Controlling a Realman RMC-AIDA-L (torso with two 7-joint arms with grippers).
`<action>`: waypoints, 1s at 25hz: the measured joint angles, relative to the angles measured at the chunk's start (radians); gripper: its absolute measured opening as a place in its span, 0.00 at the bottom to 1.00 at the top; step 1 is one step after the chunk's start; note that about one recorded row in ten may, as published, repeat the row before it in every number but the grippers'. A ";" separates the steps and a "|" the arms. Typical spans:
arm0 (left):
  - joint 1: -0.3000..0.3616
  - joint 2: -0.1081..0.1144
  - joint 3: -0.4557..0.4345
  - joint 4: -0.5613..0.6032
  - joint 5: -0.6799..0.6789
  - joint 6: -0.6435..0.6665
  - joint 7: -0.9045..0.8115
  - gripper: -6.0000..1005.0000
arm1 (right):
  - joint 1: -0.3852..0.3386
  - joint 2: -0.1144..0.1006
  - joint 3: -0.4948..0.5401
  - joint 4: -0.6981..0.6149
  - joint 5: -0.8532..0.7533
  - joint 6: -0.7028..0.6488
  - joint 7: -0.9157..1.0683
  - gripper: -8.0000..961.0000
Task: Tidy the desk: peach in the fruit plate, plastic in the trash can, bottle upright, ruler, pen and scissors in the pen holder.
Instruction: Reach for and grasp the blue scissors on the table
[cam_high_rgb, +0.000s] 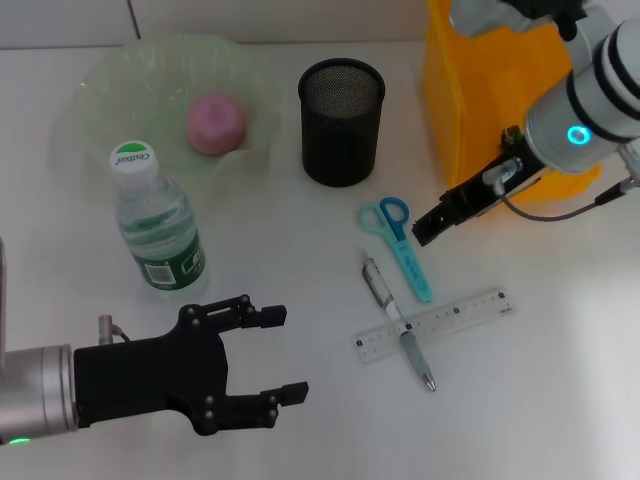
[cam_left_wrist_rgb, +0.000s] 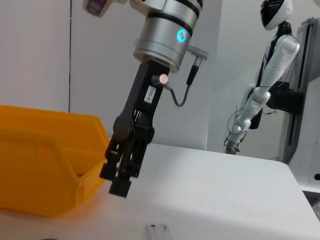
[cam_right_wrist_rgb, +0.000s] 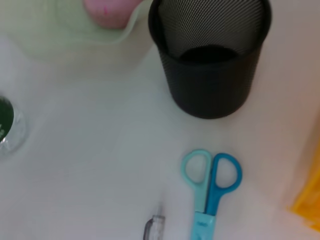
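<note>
Nearest the head camera, at about seven o'clock in its view, my left gripper (cam_high_rgb: 268, 355) hovers low over the desk (cam_high_rgb: 540, 400), fingers spread wide and holding nothing. Just past it, at nine o'clock, the bottle (cam_high_rgb: 155, 222) already stands upright with its cap on.

My right gripper (cam_high_rgb: 428, 228) reaches in from two o'clock, its tip above the desk just beside the scissors (cam_high_rgb: 398, 243). In the left wrist view its fingers look close together with nothing between them, but that is the viewing angle; it is open and empty.

The scissors lie flat at the centre, handle loops pointing toward the pen holder (cam_high_rgb: 341, 120) at twelve o'clock. Just below them the pen (cam_high_rgb: 397, 320) lies across the ruler (cam_high_rgb: 435, 322), at about five o'clock.

I take the scissors to be the next pick. To do it well I would keep the right fingers open, come straight down over the narrow covered blade rather than the loops, grip across it, lift, then tip it vertical before lowering it into the holder.

The pen holder looks empty inside. The peach (cam_high_rgb: 214, 122) sits in the fruit plate (cam_high_rgb: 110, 80) at eleven o'clock. The trash can (cam_high_rgb: 470, 100) stands at one o'clock; I cannot see its contents.
</note>
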 joint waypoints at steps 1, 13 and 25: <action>-0.002 0.000 0.000 0.000 0.000 -0.001 0.000 0.80 | 0.002 0.001 -0.005 0.013 0.006 0.011 0.001 0.88; -0.006 0.000 0.003 -0.001 0.002 -0.006 0.000 0.80 | 0.059 -0.002 -0.015 0.185 0.040 0.103 0.002 0.88; -0.007 0.000 0.005 -0.011 0.002 -0.006 0.000 0.80 | 0.175 -0.003 -0.019 0.362 0.012 0.153 0.001 0.88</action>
